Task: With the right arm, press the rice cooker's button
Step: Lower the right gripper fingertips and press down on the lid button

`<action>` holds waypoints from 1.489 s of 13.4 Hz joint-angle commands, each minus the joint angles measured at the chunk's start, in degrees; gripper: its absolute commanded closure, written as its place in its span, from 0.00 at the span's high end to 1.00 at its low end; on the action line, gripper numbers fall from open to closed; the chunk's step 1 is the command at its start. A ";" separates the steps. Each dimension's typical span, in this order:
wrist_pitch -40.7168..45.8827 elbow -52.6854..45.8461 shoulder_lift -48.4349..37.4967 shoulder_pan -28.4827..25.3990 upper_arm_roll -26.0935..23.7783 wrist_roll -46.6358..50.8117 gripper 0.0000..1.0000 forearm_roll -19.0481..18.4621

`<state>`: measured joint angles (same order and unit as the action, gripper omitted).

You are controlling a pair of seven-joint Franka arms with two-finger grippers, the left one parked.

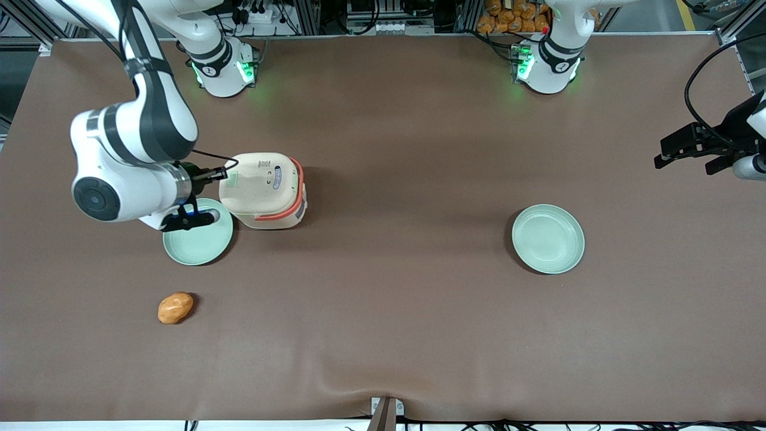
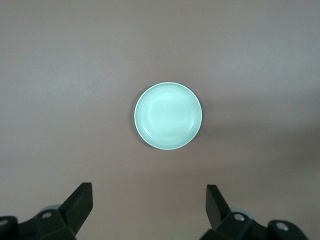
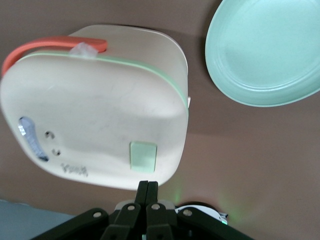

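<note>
The rice cooker [image 1: 265, 189] is a cream rounded-square box with an orange-red band and a closed lid, standing on the brown table. Its lid carries a pale green square button [image 3: 143, 156] near one edge. My right arm's gripper [image 1: 222, 174] reaches steeply down beside the cooker at the button's edge of the lid. Its fingers are shut together with nothing between them, and the tips [image 3: 148, 185] sit just short of the green button. The right arm [image 1: 128, 161] hangs over the working arm's end of the table.
A pale green plate [image 1: 200, 242] lies beside the cooker, partly under the arm's wrist. An orange-brown bun [image 1: 175, 307] sits nearer the front camera. A second green plate [image 1: 548, 238] lies toward the parked arm's end.
</note>
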<state>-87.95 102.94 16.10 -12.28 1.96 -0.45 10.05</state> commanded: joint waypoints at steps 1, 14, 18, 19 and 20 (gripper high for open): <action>-1.18 1.39 0.85 -0.29 0.24 0.19 0.00 0.94; -1.18 1.39 2.00 -2.13 0.24 0.28 0.00 1.29; -1.61 1.39 2.97 -2.31 0.24 0.10 0.00 1.21; -2.14 1.39 3.06 -2.31 0.24 0.01 0.00 1.20; -2.49 1.39 3.41 -2.31 0.24 -0.08 0.00 1.20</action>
<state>-88.98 103.74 18.43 -13.89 1.82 -0.45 10.41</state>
